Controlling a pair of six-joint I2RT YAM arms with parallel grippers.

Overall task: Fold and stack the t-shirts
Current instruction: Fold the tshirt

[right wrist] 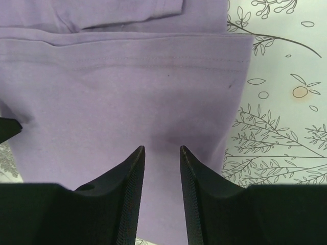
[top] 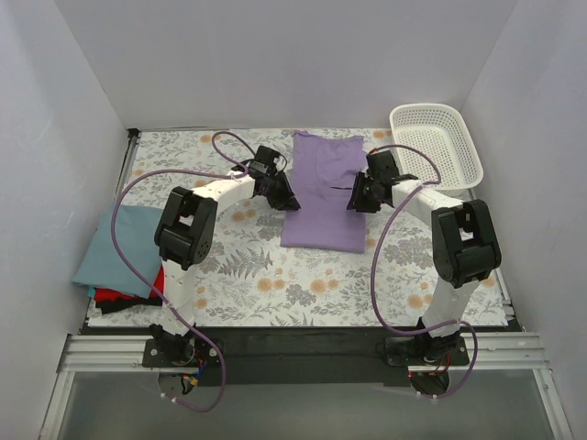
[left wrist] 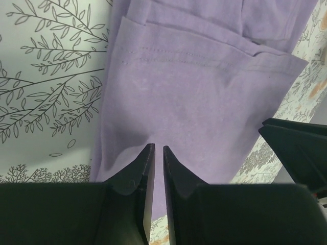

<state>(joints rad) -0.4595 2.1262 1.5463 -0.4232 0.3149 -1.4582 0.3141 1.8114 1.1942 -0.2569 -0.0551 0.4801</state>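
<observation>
The lilac-purple t-shirt [top: 323, 188] lies in the middle of the table, folded into a long narrow strip with its sleeves turned in. My left gripper [top: 282, 194] rests at the strip's left edge. In the left wrist view [left wrist: 158, 147] its jaws are shut to a thin slit over the shirt [left wrist: 194, 92], with no cloth seen between them. My right gripper [top: 356, 196] is at the strip's right edge. In the right wrist view [right wrist: 162, 148] it is open, tips on the shirt [right wrist: 127, 87], which dimples there. A dusty blue-grey shirt [top: 115, 243] lies folded on red [top: 119, 295] and black [top: 115, 308] ones.
The stack sits at the table's left edge. A white mesh basket [top: 436, 145] stands at the back right corner. The floral table cover [top: 303, 284] spreads between the shirt and the arm bases. White walls close in the left, back and right sides.
</observation>
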